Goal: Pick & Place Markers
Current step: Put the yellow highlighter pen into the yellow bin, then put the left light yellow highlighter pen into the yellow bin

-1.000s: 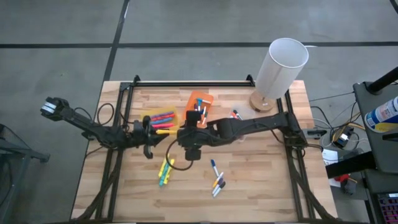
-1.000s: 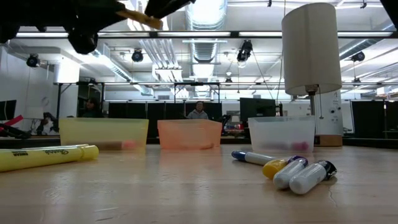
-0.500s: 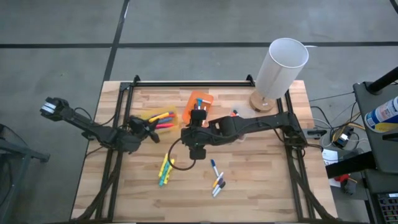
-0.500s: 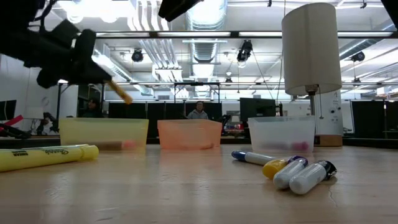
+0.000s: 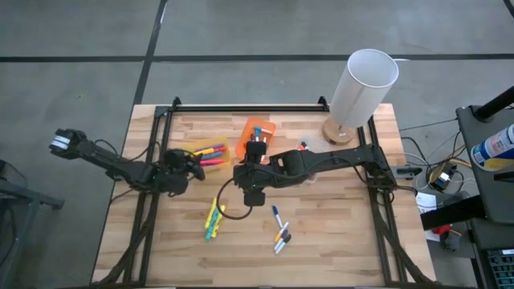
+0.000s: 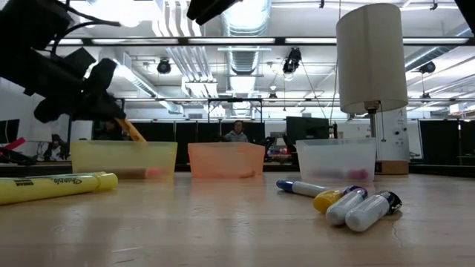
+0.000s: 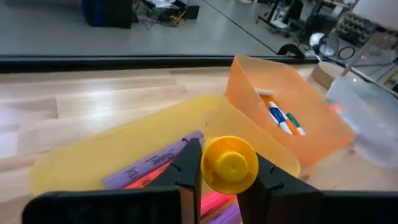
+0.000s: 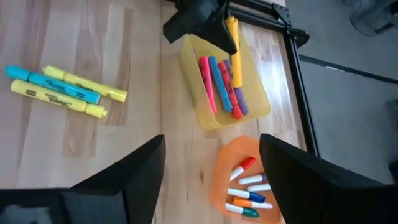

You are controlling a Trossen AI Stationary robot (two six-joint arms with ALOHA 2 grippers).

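My left gripper (image 5: pixel 193 163) is shut on a yellow marker (image 8: pixel 233 40) over the yellow bin (image 5: pixel 210 152), which holds pink, blue, red and purple markers (image 8: pixel 221 81). In the low view the marker (image 6: pixel 133 130) slants down toward that bin (image 6: pixel 122 158). My right gripper (image 8: pixel 211 180) hangs open high above the table near the orange bin (image 5: pixel 257 131), touching nothing. Loose highlighters (image 5: pixel 214 221) and small markers (image 5: pixel 279 234) lie on the table. My left gripper pinches the yellow marker's rear part between its two fingers (image 7: pixel 189 171); the marker's round end (image 7: pixel 229 165) shows end-on between them. The marker runs along the fingers and sticks out forward, slanting down over the yellow bin. Whether its tip touches the bin I cannot tell.
A clear bin (image 6: pixel 338 159) stands right of the orange bin (image 6: pixel 226 159). A lamp with a white shade (image 5: pixel 363 84) stands at the far right corner. A black frame rail (image 5: pixel 245 107) runs along the far edge. Bare wood lies at the near side.
My left gripper has come down toward the yellow bin and tipped forward. The yellow marker it holds, first high above the table, now slants down with its free end at the bin's rim.
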